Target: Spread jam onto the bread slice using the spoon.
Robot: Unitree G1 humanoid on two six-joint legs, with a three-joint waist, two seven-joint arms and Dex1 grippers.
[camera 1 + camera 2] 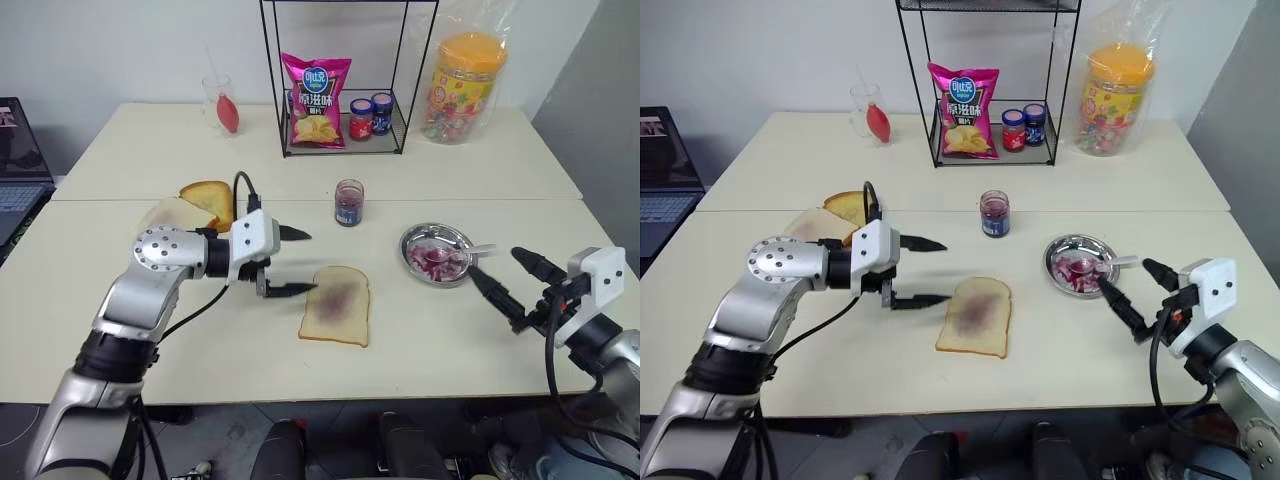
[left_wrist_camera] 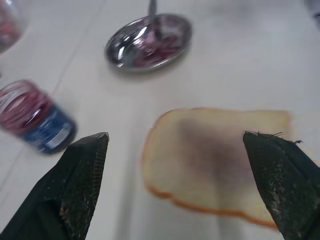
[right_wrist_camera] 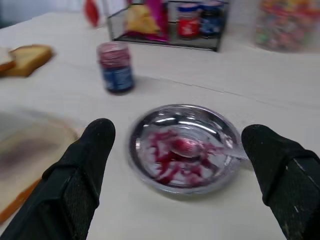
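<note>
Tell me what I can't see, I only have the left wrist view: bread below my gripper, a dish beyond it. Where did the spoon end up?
Observer: The spoon lies in the metal dish, its bowl in the jam smears and its handle over the rim on the right gripper's side.
Operator: What is the right gripper doing?
Observer: The right gripper is open and holds nothing, hanging just beside the dish.
Operator: Is there other bread on the table?
Observer: Yes, a golden-brown slice lies behind the left arm, away from the bread slice with the purple smear.
Operator: And the left gripper?
Observer: The left gripper is open and empty, beside that slice.
</note>
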